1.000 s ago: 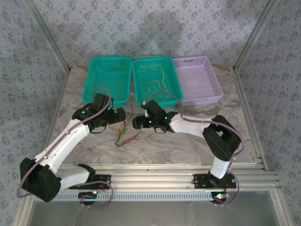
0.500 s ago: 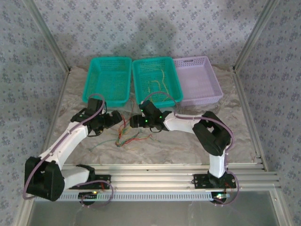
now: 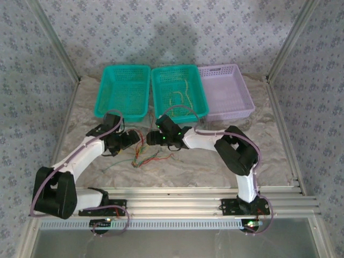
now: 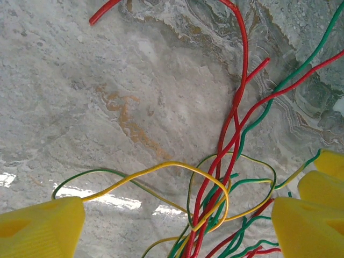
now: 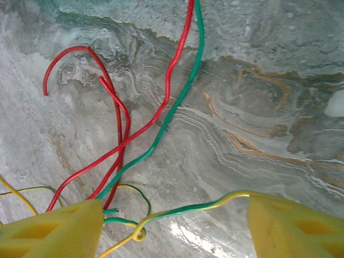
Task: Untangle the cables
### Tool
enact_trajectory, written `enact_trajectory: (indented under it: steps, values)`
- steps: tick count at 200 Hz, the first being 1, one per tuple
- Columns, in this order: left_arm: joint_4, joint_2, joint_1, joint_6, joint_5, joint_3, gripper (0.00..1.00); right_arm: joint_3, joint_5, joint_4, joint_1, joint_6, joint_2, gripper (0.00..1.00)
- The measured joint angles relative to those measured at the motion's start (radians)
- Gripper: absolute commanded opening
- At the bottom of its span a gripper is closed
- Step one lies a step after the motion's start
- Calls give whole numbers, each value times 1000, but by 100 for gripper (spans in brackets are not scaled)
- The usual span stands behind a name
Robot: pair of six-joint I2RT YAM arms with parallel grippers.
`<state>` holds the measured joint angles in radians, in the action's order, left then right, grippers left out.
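Left wrist | left claw [image 4: 177, 215] released over cables [image 4: 238, 97] | right claw [image 5: 174, 207] released

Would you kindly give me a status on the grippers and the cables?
Left gripper open, low over the cables. Right gripper open, yellow-green wire crossing between its fingers. Cables knotted on the table between the grippers.

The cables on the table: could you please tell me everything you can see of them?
The cables are thin, flexible red, green and yellow wires, smooth-coated, lying crossed and looped in a loose knot on the marbled table. Loose ends fan outward. The left gripper and right gripper both stand open over them, straddling strands; whether either touches a wire is unclear.
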<state>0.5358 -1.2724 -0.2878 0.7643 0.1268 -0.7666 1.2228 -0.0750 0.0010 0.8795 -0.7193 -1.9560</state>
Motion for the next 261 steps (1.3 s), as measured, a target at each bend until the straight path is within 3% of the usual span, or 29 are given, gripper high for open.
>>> enact_trajectory:
  steps: [26, 66, 94, 184, 190, 203, 231, 261]
  values:
    - [-26, -34, 0, 13, 1, 4, 69, 16, 6, 5, 3, -11, -13, 65]
    - [-47, -50, 0, 15, 1, 24, 60, 16, 29, 4, 3, -31, -19, 53]
    - [-47, -50, 0, 15, 0, 48, 57, 16, 35, 4, 3, -37, -19, 47]
    - [-63, 15, -23, 15, 1, 122, 53, 16, 53, 38, 50, -51, -45, 49]
    - [-63, 18, -26, 15, 1, 123, 52, 16, 53, 48, 54, -52, -45, 47]
    - [-68, 20, -32, 15, 1, 123, 52, 16, 57, 64, 60, -58, -45, 31]
    - [-77, 21, -46, 16, 1, 131, 50, 16, 61, 79, 64, -64, -45, 7]
    - [-77, 22, -47, 16, 0, 137, 48, 14, 71, 79, 64, -58, -45, 0]
